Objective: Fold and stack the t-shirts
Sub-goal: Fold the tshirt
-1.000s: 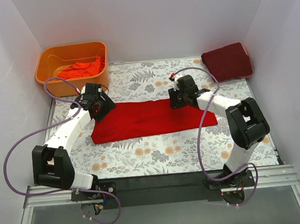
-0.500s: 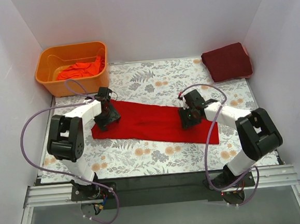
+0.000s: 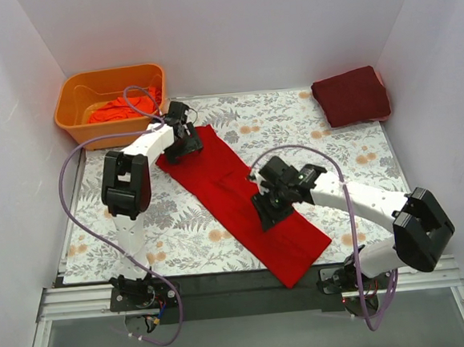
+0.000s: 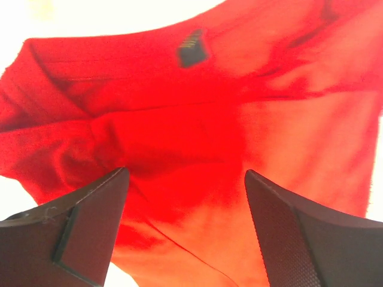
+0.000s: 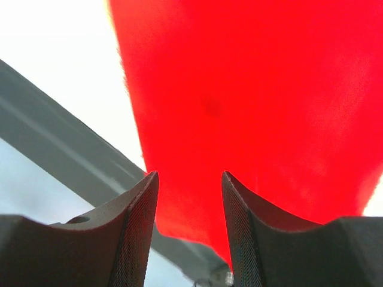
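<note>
Bright red t-shirt (image 3: 234, 193) lies flat on the table (image 3: 334, 145) as a long strip, running diagonally from beside the orange tub (image 3: 70, 102) down to the near edge, its tip spilling over the black rail (image 3: 225, 290). Left gripper (image 3: 183, 139) is at the far end, fingers spread wide over the cloth. Right gripper (image 3: 268, 207) is over the middle, fingers apart too, nothing pinched. The near end lies closer to the right arm, so that looks like its end to lift. Maroon t-shirt (image 3: 352, 96) sits folded, far right
</note>
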